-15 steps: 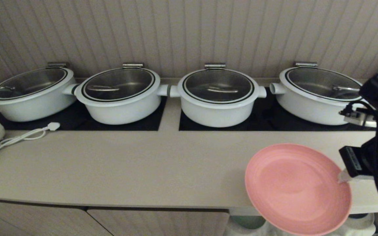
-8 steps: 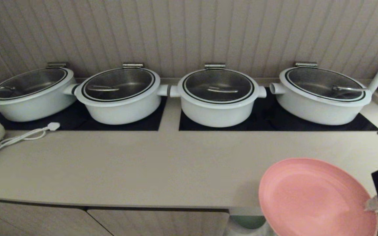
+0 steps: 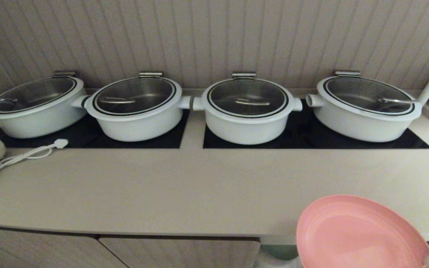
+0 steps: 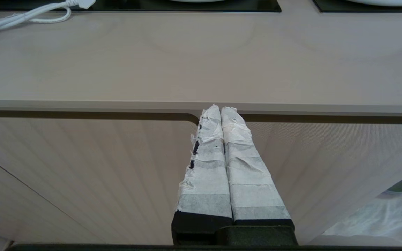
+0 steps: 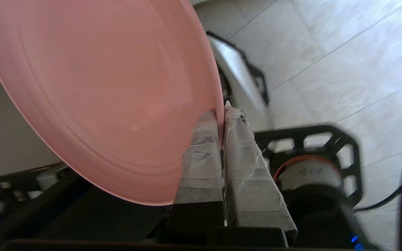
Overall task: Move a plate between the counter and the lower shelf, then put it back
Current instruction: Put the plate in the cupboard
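The right hand (image 5: 222, 113), closed tight on the rim of the plate (image 3: 361, 234), holds it at 3 o'clock past the table (image 3: 184, 190) edge, above the shelf opening; left hand (image 4: 221, 111) closed, empty.

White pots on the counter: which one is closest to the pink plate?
The far-right pot, the one in line with the plate held out past the counter's front edge; the other three sit further left.

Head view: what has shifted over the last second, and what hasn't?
The pink plate, pinched at its rim by the right gripper, has slid toward the near right corner, past the counter's front edge; the arm has nearly left the frame. Grip unchanged. The four white pots, white cable and left gripper stayed put.
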